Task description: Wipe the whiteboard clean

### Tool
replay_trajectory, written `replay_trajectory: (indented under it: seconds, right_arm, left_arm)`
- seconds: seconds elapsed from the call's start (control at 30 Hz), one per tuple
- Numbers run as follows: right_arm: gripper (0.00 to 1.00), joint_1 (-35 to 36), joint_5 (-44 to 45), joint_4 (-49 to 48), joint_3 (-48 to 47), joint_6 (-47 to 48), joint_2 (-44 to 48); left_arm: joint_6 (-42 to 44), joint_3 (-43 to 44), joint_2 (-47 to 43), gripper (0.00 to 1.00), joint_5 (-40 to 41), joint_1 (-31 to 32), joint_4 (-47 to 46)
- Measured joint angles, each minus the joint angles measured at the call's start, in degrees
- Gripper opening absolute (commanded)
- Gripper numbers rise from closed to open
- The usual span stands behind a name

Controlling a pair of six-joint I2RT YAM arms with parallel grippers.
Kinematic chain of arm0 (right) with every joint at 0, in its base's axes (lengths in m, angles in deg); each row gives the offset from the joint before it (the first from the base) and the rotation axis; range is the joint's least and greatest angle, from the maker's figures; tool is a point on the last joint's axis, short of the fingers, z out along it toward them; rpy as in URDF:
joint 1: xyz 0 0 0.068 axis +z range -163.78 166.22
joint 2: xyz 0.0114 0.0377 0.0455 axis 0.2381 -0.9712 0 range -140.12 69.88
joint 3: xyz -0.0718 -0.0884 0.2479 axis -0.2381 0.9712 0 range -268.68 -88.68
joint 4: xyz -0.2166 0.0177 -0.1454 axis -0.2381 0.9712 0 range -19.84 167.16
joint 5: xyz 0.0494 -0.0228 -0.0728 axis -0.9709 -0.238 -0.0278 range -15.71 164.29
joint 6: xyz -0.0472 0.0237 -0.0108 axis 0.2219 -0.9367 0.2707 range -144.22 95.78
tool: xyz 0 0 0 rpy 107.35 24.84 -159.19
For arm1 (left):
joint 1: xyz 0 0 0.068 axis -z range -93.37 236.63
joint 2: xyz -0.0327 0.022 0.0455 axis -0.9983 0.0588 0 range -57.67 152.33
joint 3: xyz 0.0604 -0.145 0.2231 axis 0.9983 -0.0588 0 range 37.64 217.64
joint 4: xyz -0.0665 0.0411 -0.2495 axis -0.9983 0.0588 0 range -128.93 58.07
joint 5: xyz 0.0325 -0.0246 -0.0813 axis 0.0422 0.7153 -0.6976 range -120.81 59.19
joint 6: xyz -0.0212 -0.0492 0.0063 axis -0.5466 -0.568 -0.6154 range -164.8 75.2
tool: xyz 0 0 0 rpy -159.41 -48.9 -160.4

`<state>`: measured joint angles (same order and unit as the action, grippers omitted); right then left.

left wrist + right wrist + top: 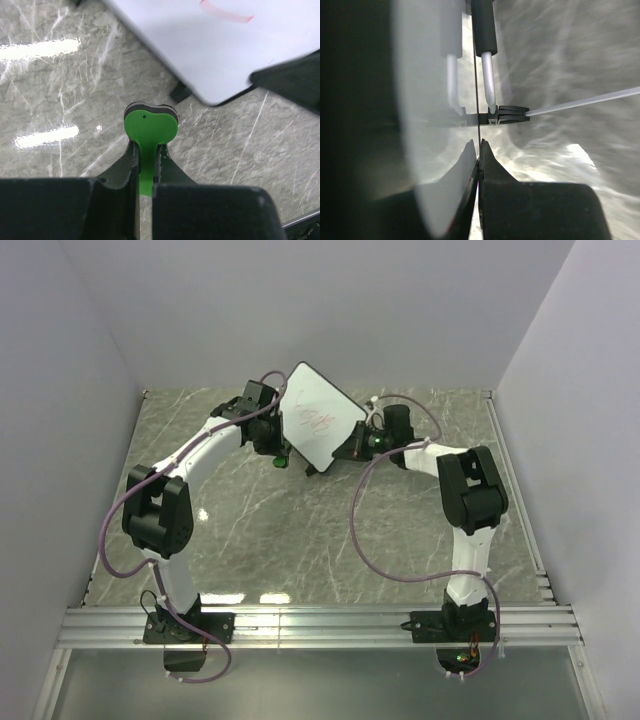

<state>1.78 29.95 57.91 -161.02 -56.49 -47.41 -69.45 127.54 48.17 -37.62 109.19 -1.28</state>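
- Whiteboard (pixel 322 412) stands tilted over the far middle of the counter (pixel 300 540), caught between the tips of the two arms, with its white face turned up toward the overhead camera.
- Closest to me, a metal rail (pixel 320 620) runs along the near edge of the counter, and both arm bases are bolted to it.
- Greyish-purple cables (pixel 368 540) loop loosely from the bases up along each arm.
- The grey marbled counter shows bright streaks of reflected light.
- The left end effector (pixel 146 148) is pressed together on a green eraser (pixel 150 125). The eraser's rounded head sticks out past the fingertips, just left of the board's lower corner and not touching it.
- The right end effector (pixel 478 150) is pinching the whiteboard by its lower right edge. In the right wrist view the thin frame runs straight between the closed fingertips.
- A red scribble (pixel 316 421) marks the middle of the board's face.
- I cannot tell whether the board's low corner rests on the counter.
- Beyond the board, a plain pale wall (pixel 330 310) closes off the back.
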Motion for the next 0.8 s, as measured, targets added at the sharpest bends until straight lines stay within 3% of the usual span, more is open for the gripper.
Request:
replay_trajectory:
  seconds: [0.47,0.8]
  right_arm:
    - [0.00,3.6,-6.5,1.8,7.5,5.1,4.3]
    - [0.00,4.0,-8.9,9.0,5.0,8.7,4.4]
  left_arm:
    - [0.0,2.6,3.7,0.00,-1.5,0.2,-4.1]
    - [0.5,1.6,6.6,0.00,-6.1,4.3,-12.9]
